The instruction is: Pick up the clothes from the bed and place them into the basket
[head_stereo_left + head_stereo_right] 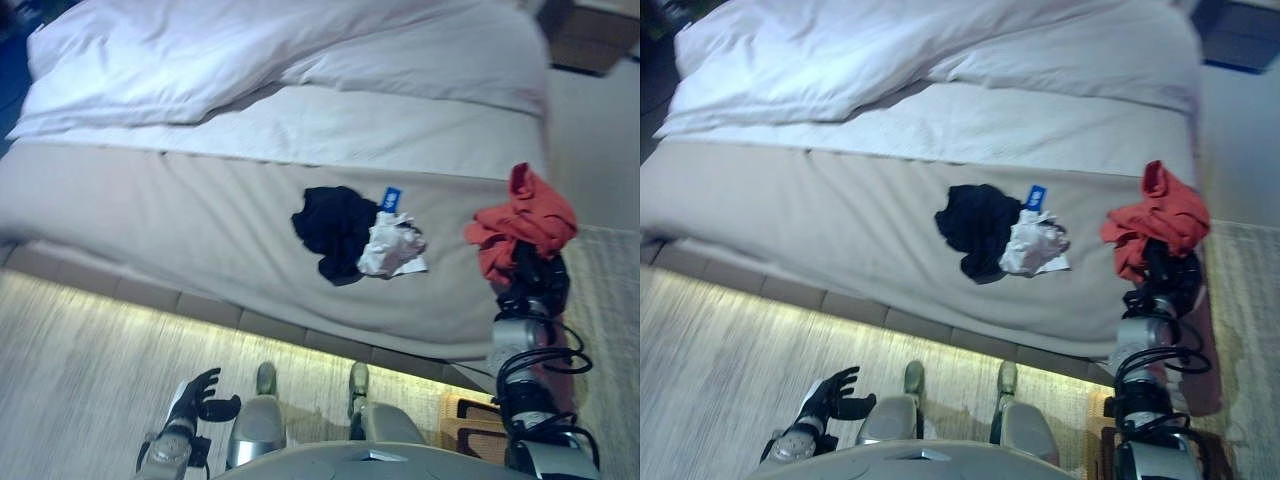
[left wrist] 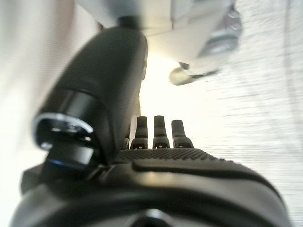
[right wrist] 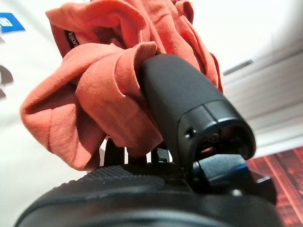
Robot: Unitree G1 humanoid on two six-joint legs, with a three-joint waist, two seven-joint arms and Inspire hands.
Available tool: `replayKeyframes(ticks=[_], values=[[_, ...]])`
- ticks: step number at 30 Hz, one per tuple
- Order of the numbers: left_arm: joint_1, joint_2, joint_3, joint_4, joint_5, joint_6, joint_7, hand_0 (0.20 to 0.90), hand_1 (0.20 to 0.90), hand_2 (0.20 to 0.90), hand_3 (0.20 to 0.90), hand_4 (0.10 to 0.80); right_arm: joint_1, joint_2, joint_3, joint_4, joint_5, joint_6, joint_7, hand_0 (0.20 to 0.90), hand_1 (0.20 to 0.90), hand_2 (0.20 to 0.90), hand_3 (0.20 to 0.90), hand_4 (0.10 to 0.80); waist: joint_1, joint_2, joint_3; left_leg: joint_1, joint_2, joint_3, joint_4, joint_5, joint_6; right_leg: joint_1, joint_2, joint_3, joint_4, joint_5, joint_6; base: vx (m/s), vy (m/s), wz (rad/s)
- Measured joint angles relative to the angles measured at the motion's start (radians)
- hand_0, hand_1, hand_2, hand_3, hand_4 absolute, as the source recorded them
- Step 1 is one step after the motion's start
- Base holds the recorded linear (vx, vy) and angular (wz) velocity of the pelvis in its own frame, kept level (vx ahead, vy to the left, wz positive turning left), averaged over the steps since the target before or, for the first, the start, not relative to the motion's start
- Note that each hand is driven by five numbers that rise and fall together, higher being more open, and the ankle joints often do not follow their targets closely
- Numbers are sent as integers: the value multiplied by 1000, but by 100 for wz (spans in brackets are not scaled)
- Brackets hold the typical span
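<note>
Red cloth (image 1: 525, 222) bunched in the right robot hand (image 1: 537, 272) — thumb clamped on it — left robot hand (image 1: 196, 396) spread, idle.

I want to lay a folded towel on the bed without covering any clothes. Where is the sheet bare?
The bed is bare left of the black garment, up to the duvet. It is crowded at the right: the white garment touches the black one, and the right robot hand holds the red garment there.
</note>
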Motion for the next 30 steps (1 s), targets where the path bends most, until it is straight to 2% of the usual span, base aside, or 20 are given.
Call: replayKeyframes(ticks=[1,6,7,8,9,11,12,13,14,15,16,19,20,21,22,24,26,28,29,30], values=[[-8,-6,-3,9,0,-1,-13,900,900,900,900,800,5,3,0,17,-3,-1,-12,300,300,300,200,100,-1,-1,-17,30,-20,20,-7,13,-15,0,-6,32,-2,2,4,-118,392,-85],[-40,17,-35,14,2,3,-49,900,900,900,900,800,106,56,-12,92,-23,-1,-74,300,300,300,200,100,-56,-50,-66,69,-74,91,-5,14,12,1,-67,43,23,4,1,-48,256,-36],[-41,23,-43,15,4,6,-57,900,900,900,900,800,134,76,-16,115,-25,0,-86,300,300,300,200,100,-69,-58,-71,82,-92,109,-1,8,22,-5,-76,43,34,30,10,-128,208,-67],[-47,29,-58,22,4,20,-59,900,900,900,900,800,139,93,-18,145,-35,-1,-84,300,300,300,200,100,-70,-50,-67,81,-92,134,18,-10,35,-36,-71,26,76,60,53,-111,129,-71],[-47,28,-61,27,5,26,-63,900,900,900,900,800,128,96,-16,170,-35,1,-82,300,300,300,200,100,-71,-36,-65,82,-84,158,23,-16,44,-45,-63,-1,82,100,72,-188,139,-100],[-38,25,-64,32,5,41,-73,900,900,900,900,800,123,94,-18,239,-31,16,-86,300,300,300,200,100,-61,25,-64,67,-48,262,43,-32,78,-65,-20,-109,0,301,96,-304,158,-126],[-37,26,-62,34,5,46,-71,900,900,900,900,800,122,90,-19,259,-31,18,-87,300,300,300,200,100,-60,40,-64,67,-35,288,39,-24,93,-70,-20,-166,14,271,107,-275,122,-131],[-36,26,-57,34,5,49,-66,900,900,900,900,800,120,79,-20,315,-30,22,-95,300,300,300,200,100,-39,73,-68,77,-10,345,21,-5,94,-112,-10,-308,195,126,68,-233,83,-120],[-38,28,-58,34,4,48,-62,900,900,900,900,800,122,70,-21,333,-31,28,-109,300,300,300,200,100,-20,104,-67,84,14,385,10,-3,95,-123,-11,-370,334,38,47,-289,62,-154],[-38,34,-60,46,2,49,-60,900,900,900,900,800,112,67,-17,357,-32,28,-114,300,300,300,200,100,-4,115,-72,83,29,449,12,1,98,-114,-43,-445,429,-24,56,-203,9,-160],[-38,33,-63,57,-3,58,-55,900,900,900,900,800,98,67,-17,376,-33,29,-115,300,300,300,200,100,21,115,-74,86,35,499,12,2,99,-100,-81,-509,480,-61,59,-119,-56,-166],[-40,32,-74,61,-20,65,-44,900,900,900,900,800,77,69,0,394,-62,29,-114,300,300,300,200,100,69,101,-83,80,48,594,12,-5,107,-31,-172,-607,477,-104,105,-110,-115,-124],[-39,38,-79,61,-21,67,-36,900,900,900,900,800,70,82,2,415,-87,29,-114,300,300,300,200,100,86,72,-94,80,45,620,17,-3,102,26,-201,-656,412,-94,96,-89,-185,-80],[-40,42,-80,61,-21,67,-36,900,900,900,900,800,69,91,2,420,-96,29,-117,300,300,300,200,100,88,54,-97,80,41,631,23,-1,93,48,-205,-659,372,-84,87,-154,-328,-75],[-49,40,-80,60,-21,68,-33,900,900,900,900,800,66,99,19,431,-101,30,-123,300,300,300,200,100,94,26,-96,76,33,619,49,-8,74,74,-174,-656,290,-84,59,-164,-318,-65],[-48,26,-77,48,-22,63,-29,900,900,900,900,800,71,98,48,439,-121,30,-127,300,300,300,200,100,116,13,-115,50,52,548,70,-20,46,96,-105,-614,156,-59,23,-184,-278,-83],[-57,26,-75,40,-21,64,-29,900,900,900,900,800,65,94,68,442,-120,30,-128,300,300,300,200,100,120,7,-113,58,51,539,47,-1,-1,104,-71,-577,83,-42,9,-171,-173,-65],[-68,28,-75,31,-17,61,-33,900,900,900,900,800,69,96,82,450,-119,30,-133,300,300,300,200,100,118,-6,-107,45,59,535,67,-1,-12,105,-53,-557,41,-22,-2,-39,-166,-39],[-72,27,-72,34,-17,59,-33,900,900,900,900,800,63,96,83,473,-118,29,-131,300,300,300,200,100,126,-18,-102,44,38,470,69,-16,-23,101,-43,-532,16,-3,4,-3,-146,-87],[-70,23,-63,30,-18,42,-28,900,900,900,900,800,45,96,84,505,-115,29,-127,300,300,300,200,100,163,-37,-98,42,-44,250,75,-59,-9,77,-44,-465,0,4,4,1,-80,-165]])
